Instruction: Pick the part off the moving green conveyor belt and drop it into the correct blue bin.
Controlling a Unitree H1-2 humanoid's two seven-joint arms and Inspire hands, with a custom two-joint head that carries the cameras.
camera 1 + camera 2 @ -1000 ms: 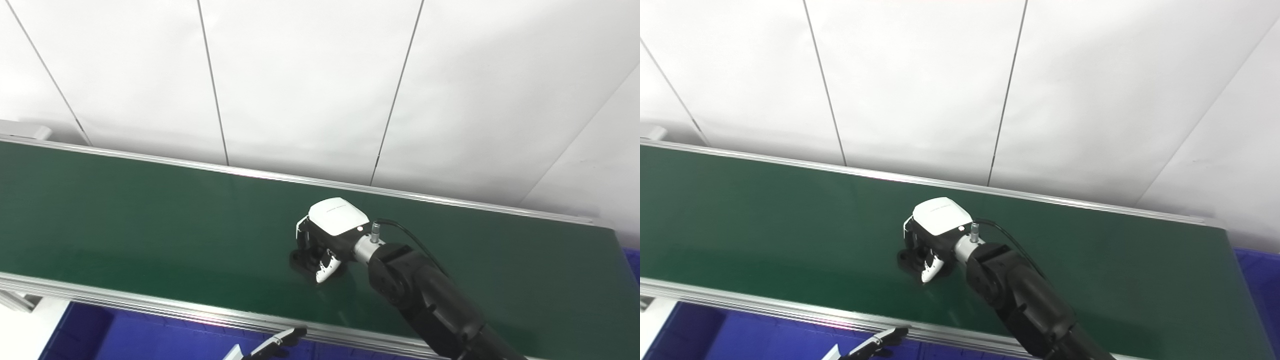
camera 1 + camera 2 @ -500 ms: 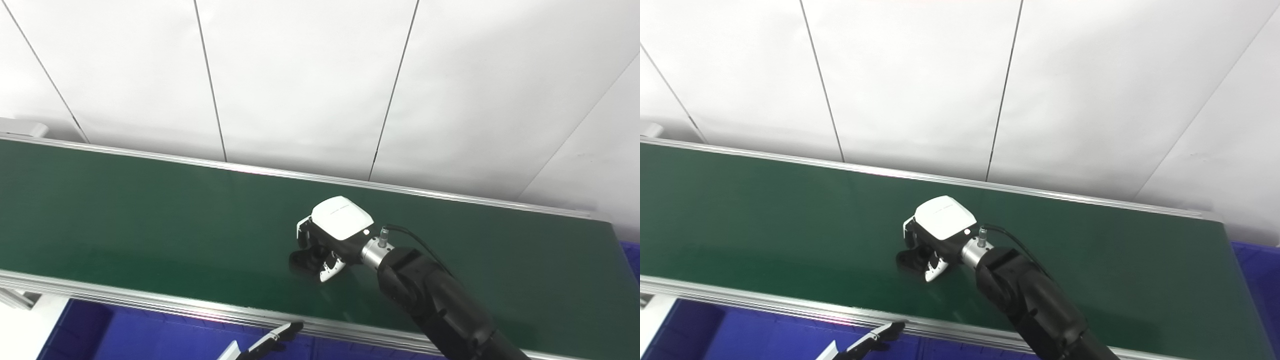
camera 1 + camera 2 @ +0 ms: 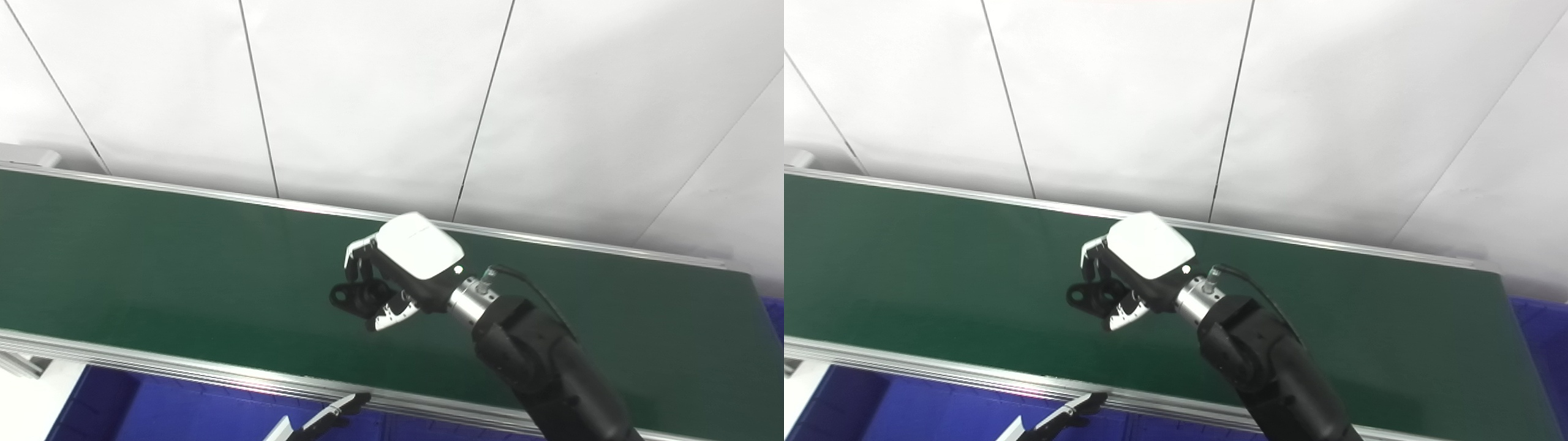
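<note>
One hand, the right (image 3: 398, 269), grips the black part (image 3: 355, 297) above mid-belt (image 3: 153, 269). Part sticks out left of the fingers; blue bin (image 3: 184, 413) lies beyond the near edge. Left hand (image 3: 324, 422) barely visible, state unclear.

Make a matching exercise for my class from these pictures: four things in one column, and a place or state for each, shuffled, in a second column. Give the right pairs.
Things
1. black part
2. right robot hand
3. left robot hand
4. blue bin

Places or states
A. below the belt's near rail
B. only fingertips showing at the bottom edge
C. held above the conveyor belt
D. closed around the part

Pairs: 1-C, 2-D, 3-B, 4-A
</note>
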